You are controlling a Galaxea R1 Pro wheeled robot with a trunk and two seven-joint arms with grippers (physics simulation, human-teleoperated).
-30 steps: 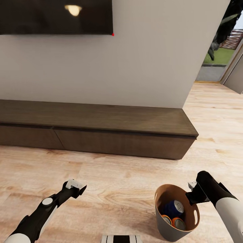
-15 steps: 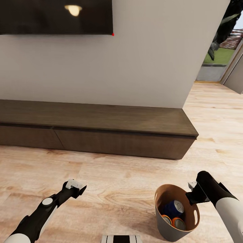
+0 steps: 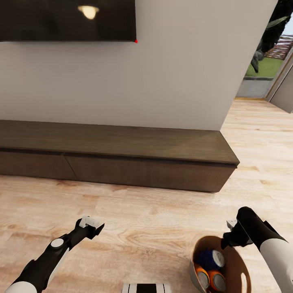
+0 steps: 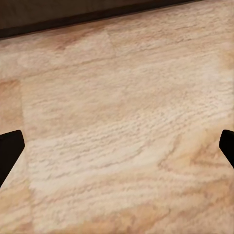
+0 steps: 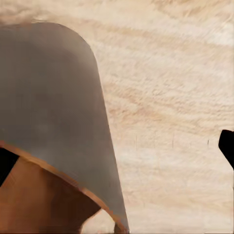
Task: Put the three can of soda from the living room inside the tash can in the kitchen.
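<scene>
So from my seat I'm looking down at the living room floor point(image 3: 142, 219), light wood planks, with the long low dark-wood cabinet point(image 3: 122, 156) running along the white wall point(image 3: 183, 73) and the bottom edge of the black television point(image 3: 67, 20) up top. The trash can point(image 3: 238, 270) is down at the lower right of the head view, tipped a bit so I'm looking straight into its copper-brown inside, and it sits lower and closer to me than it did half a second ago. All three sodas are inside it: the blue can point(image 3: 213, 258) on top, with the two orange cans point(image 3: 211, 280) side by side under it. My right gripper point(image 3: 228, 238) is at the can's far rim, and the right wrist view has the rim and grey outer wall point(image 5: 53, 112) right up between the fingers, one dark fingertip point(image 5: 227, 146) well out on the other side, so honestly I can't tell if it's pinching the rim or just sitting wide around it. My left gripper point(image 3: 91, 224) hovers over bare floor at the lower left, holding nothing, with the jaws spread wide in the left wrist view, where I can see plain wood point(image 4: 122, 126) between the two black fingertips point(image 4: 9, 148).
</scene>
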